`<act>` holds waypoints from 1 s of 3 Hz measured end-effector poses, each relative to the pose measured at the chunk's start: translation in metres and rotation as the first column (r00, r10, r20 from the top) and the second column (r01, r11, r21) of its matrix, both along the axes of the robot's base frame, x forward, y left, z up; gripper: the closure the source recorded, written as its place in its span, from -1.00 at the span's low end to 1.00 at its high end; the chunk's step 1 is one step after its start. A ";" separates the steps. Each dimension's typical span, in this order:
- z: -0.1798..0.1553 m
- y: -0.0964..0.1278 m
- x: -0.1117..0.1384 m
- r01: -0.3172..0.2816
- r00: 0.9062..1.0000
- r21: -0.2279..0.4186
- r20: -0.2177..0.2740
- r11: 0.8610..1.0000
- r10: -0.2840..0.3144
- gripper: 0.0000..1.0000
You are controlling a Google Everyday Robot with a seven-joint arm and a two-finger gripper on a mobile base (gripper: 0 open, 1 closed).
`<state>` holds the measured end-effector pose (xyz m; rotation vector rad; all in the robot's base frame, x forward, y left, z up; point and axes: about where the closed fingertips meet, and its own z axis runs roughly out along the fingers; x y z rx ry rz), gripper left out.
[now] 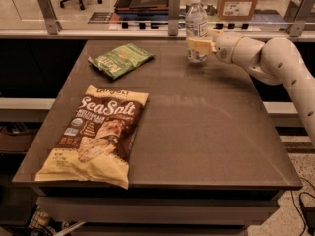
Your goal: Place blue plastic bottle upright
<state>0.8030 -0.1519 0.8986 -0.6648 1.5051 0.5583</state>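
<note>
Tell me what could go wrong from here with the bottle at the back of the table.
1. The gripper sits against the lower body of the blue plastic bottle, which stands upright. Any sideways drag as the arm backs off could tip such a tall, narrow bottle.
2. The bottle stands close to the far edge of the table, so if it toppled it might roll off the back.
</note>
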 end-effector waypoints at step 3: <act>-0.021 0.001 0.011 0.025 0.999 -0.007 -0.036 1.000 -0.025 0.72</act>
